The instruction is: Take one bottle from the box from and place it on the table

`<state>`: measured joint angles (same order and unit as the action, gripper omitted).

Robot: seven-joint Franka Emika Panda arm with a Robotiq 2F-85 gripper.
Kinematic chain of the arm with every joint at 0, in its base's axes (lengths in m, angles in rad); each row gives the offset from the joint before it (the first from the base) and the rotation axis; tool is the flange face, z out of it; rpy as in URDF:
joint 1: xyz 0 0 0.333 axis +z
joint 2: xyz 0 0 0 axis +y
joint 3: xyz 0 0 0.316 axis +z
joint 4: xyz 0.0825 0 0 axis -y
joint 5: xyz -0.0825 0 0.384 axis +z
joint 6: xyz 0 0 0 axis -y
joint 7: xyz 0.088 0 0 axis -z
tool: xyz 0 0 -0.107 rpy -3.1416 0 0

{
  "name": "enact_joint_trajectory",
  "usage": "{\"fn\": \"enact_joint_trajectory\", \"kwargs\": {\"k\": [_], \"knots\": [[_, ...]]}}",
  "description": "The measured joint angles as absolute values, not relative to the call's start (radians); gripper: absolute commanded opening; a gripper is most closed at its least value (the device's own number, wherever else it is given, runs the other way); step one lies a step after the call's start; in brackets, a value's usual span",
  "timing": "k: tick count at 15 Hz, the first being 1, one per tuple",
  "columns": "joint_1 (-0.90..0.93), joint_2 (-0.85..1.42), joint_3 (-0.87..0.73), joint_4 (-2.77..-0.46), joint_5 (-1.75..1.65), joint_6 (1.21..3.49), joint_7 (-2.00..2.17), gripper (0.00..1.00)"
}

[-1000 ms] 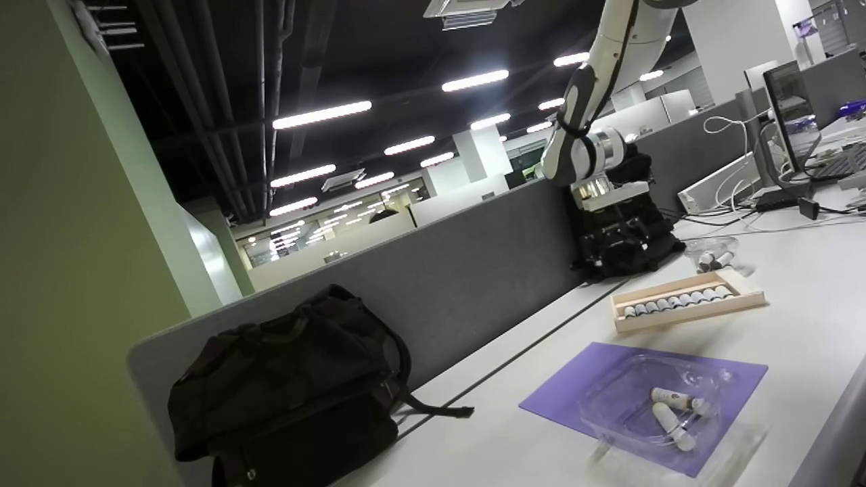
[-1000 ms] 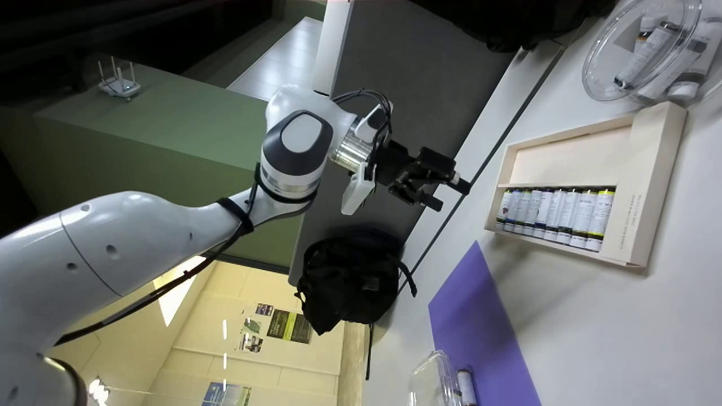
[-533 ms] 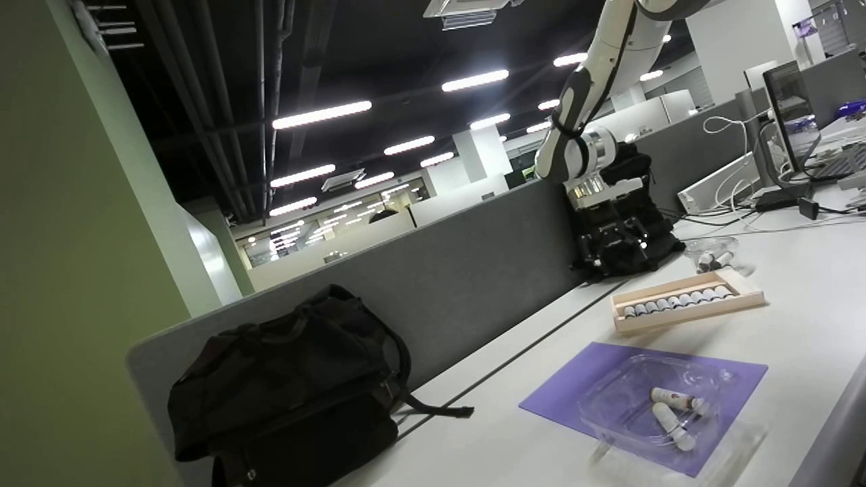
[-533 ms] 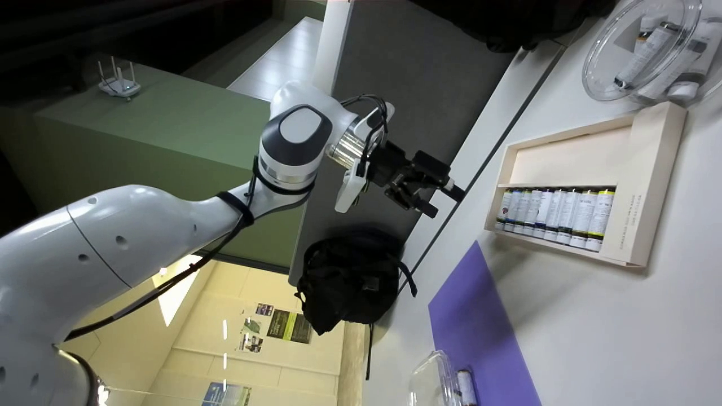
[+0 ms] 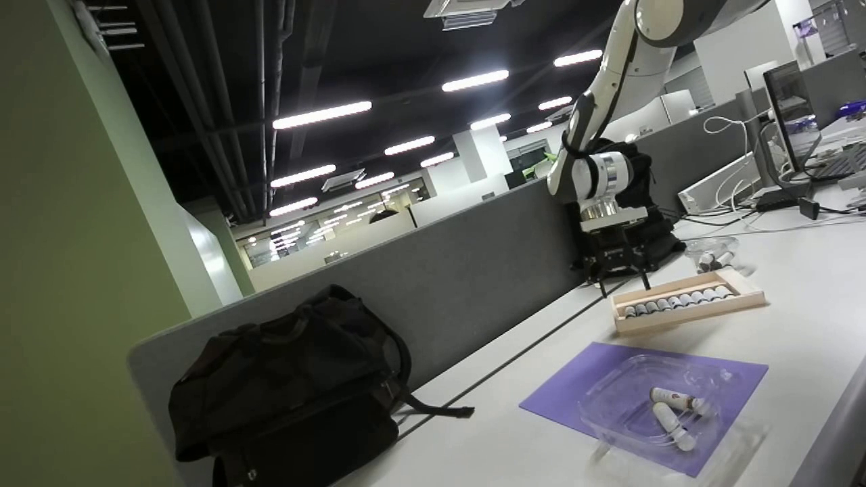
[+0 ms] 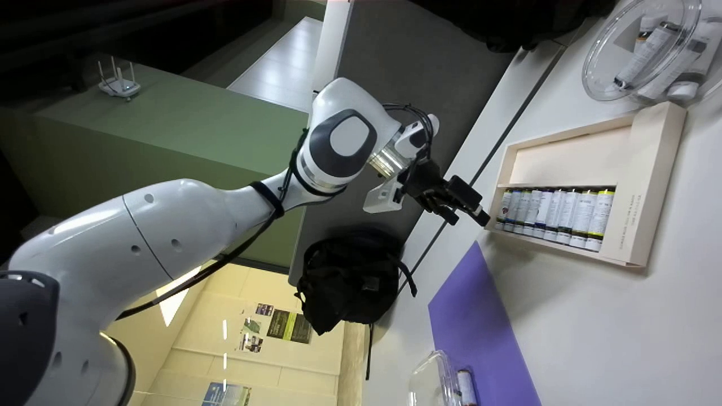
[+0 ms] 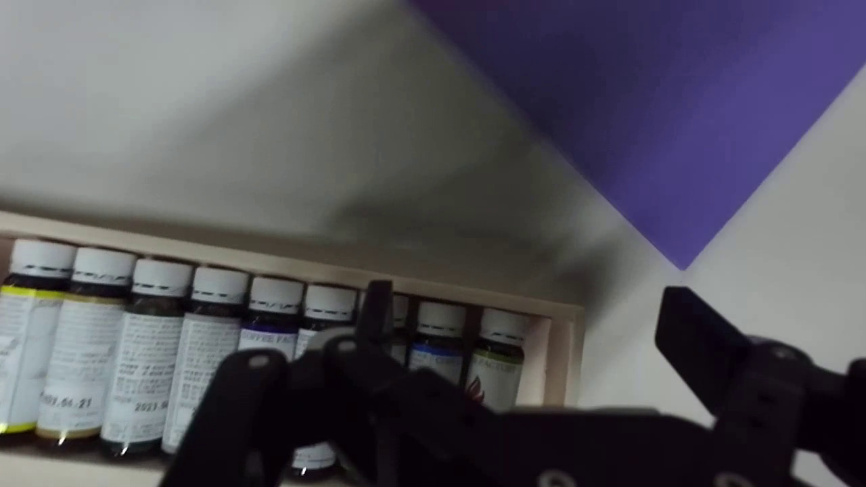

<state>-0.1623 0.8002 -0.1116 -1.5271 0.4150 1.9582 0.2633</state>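
Observation:
The pale beige box (image 5: 703, 312) lies on the white-grey table (image 5: 791, 338) with a row of small white-capped bottles (image 6: 553, 217) in one compartment. In the wrist view the bottles (image 7: 497, 365) have coloured bands under their caps, and the box (image 7: 572, 365) ends just past the green-banded one. My gripper (image 5: 625, 292) is open with nothing between its fingers, above the table close to the box's near-partition end; it also shows in an exterior view (image 6: 467, 219). In the wrist view my gripper (image 7: 528, 304) has one finger in front of the bottles, hiding some, and the other past the box's end.
A purple mat (image 5: 582, 379) lies beside the box, bearing a clear plastic tub (image 5: 609, 392) with loose bottles. A round clear container (image 6: 592, 62) with bottles stands at the box's other side. A grey partition (image 5: 487, 270) runs behind, with black backpacks (image 5: 291, 392) against it.
The arm has moved toward the box and lower, bringing the gripper near the box's end. The gripper has turned so its fingers point down more. It stays open; box and bottles have not moved.

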Motion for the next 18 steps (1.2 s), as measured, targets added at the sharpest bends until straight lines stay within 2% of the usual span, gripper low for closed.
{"fn": "enact_joint_trajectory", "kwargs": {"k": [7,18], "knots": [[-0.180,0.853,-0.106,-1.526,0.523,2.148,0.377,1.00],[-0.174,0.877,-0.128,-1.489,0.416,2.033,0.486,1.00]]}}
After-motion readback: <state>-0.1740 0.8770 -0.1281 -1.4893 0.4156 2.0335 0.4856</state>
